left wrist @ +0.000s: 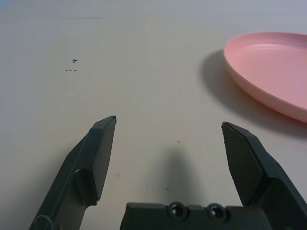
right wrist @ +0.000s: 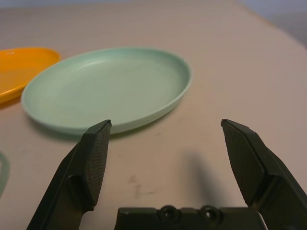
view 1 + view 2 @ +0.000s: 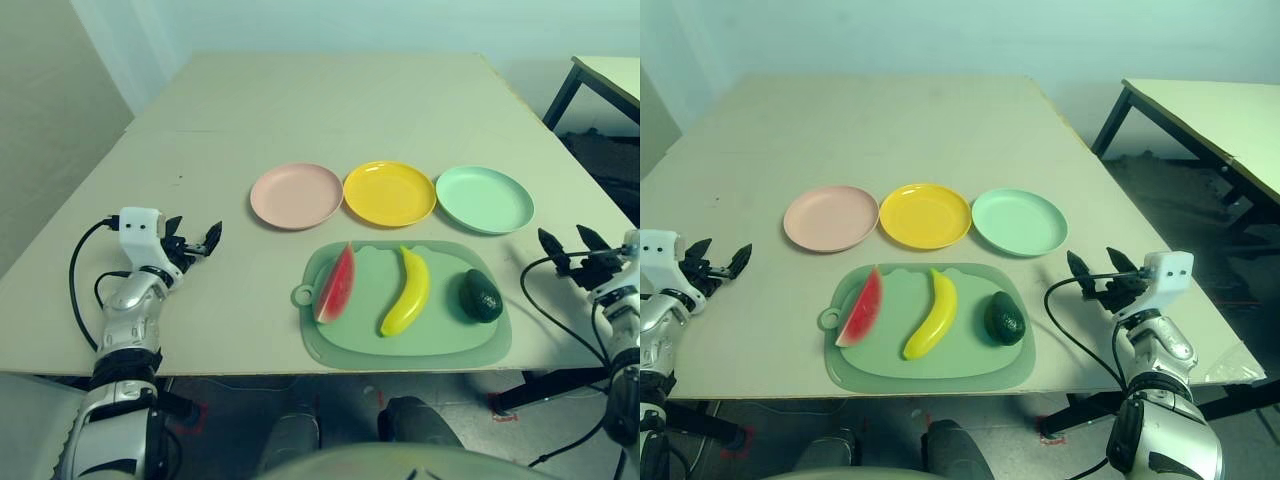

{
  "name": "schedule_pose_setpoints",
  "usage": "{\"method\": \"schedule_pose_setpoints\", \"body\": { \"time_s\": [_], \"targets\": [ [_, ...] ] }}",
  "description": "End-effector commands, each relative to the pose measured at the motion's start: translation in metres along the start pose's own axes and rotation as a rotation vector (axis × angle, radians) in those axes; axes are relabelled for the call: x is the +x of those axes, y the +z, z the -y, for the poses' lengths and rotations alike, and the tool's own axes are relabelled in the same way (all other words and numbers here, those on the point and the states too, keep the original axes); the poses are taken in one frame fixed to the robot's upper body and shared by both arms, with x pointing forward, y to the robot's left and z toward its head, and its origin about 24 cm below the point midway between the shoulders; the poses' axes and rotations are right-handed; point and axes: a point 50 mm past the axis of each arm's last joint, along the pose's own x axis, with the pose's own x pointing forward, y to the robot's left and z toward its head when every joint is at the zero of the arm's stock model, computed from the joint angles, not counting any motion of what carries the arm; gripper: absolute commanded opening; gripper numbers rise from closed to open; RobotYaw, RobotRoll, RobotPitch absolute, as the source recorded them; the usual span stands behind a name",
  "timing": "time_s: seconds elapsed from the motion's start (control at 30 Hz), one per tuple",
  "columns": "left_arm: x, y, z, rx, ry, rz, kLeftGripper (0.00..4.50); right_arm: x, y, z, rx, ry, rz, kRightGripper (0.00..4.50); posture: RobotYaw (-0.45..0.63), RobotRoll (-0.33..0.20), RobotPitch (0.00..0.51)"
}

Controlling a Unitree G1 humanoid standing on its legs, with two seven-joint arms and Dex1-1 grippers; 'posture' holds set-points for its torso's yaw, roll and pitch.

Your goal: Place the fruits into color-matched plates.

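Watermelon wedge (image 3: 336, 285), banana (image 3: 407, 292) & avocado (image 3: 481, 297) are laid L to R on green mat (image 3: 390, 345), itself placed at worktop's (image 3: 330, 110) near edge, approx. mid-length. Pink plate (image 3: 297, 196), yellow plate (image 3: 390, 194) & mint green plate (image 3: 485, 200) are set in a row beyond mat, farther from near edge. L gripper (image 1: 169, 120) is held wide open w/ nothing gripped, nr worktop's near L corner; R gripper (image 2: 166, 120) likewise wide open, empty, nr near R corner.
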Motion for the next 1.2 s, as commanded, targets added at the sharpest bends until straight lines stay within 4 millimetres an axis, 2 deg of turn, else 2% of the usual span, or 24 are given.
{"method": "schedule_pose_setpoints", "body": {
  "time_s": [0.03,0.17,0.27,0.4,0.47,0.6,0.7,0.8,0.9,1.0,1.2],
  "targets": [
    [-0.007,0.025,0.0,0.008,-0.234,0.087,4.47,0.002,0.004,-0.002,-0.027,0.032,0.01,4.5,-0.08,0.0,0.056],
    [-0.02,0.065,-0.003,0.003,-0.551,0.189,4.47,-0.005,0.005,0.003,-0.034,0.033,0.009,4.5,-0.08,0.0,0.039],
    [-0.024,0.086,0.005,0.094,-0.78,0.16,4.47,-0.013,0.013,0.014,-0.055,0.014,0.004,4.5,-0.1,0.0,0.029],
    [-0.023,0.093,0.024,0.182,-1.032,0.093,4.47,-0.016,0.03,0.031,-0.071,0.001,-0.018,4.5,-0.13,0.0,0.021],
    [-0.021,0.093,0.037,0.223,-1.153,0.061,4.47,-0.016,0.046,0.04,-0.131,0.022,-0.067,4.5,-0.15,0.0,0.019],
    [-0.014,0.088,0.054,0.255,-1.253,0.037,4.47,-0.009,0.096,0.051,-0.417,0.115,-0.18,4.5,-0.21,0.0,0.011],
    [-0.007,0.081,0.06,0.261,-1.271,0.036,4.47,0.002,0.134,0.031,-0.73,0.388,-0.287,4.5,-0.22,0.0,0.009],
    [-0.001,0.076,0.063,0.265,-1.266,0.042,4.47,0.011,0.155,0.004,-0.951,0.698,-0.397,4.5,-0.22,0.0,0.013],
    [0.0,0.069,0.065,0.266,-1.268,0.034,4.47,0.03,0.171,-0.028,-1.143,0.947,-0.406,4.5,-0.21,0.0,0.015],
    [-0.001,0.064,0.066,0.263,-1.272,0.025,4.47,0.048,0.173,-0.067,-1.319,1.209,-0.352,4.5,-0.2,0.0,0.018],
    [-0.008,0.06,0.065,0.256,-1.286,-0.008,4.47,0.059,0.157,-0.126,-1.478,1.574,-0.25,4.5,-0.16,0.0,0.026]
  ]
}}
